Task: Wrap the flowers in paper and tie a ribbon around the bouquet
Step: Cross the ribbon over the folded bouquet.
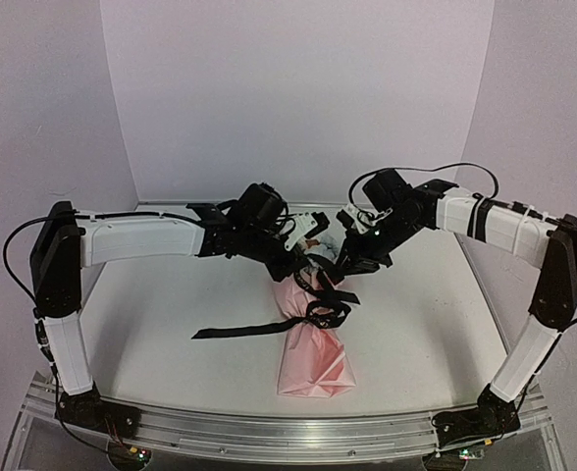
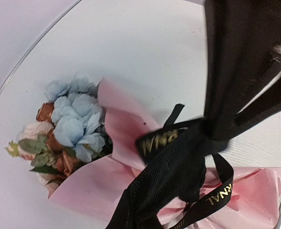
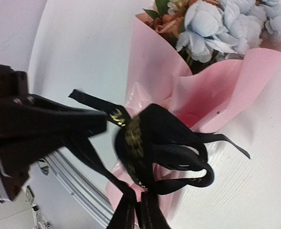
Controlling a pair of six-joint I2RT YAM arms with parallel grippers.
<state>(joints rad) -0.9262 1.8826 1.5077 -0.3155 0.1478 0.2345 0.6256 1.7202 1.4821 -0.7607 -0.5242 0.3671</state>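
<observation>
The left tool [image 2: 226, 119] was clamped on the ribbon [image 1: 239, 331] above the knot. Between the arms the bouquet [image 1: 313, 363] lay on the bench [image 1: 171, 304], ribbon looped round its neck. The right tool [image 3: 100, 126] looked pinched on another strand. I'd have pulled both ends apart evenly and low, without dragging the bouquet.

Up close the ribbon [image 2: 174, 167] blurs into one dark mass — the bouquet [image 2: 124, 126] base runs off-frame
</observation>
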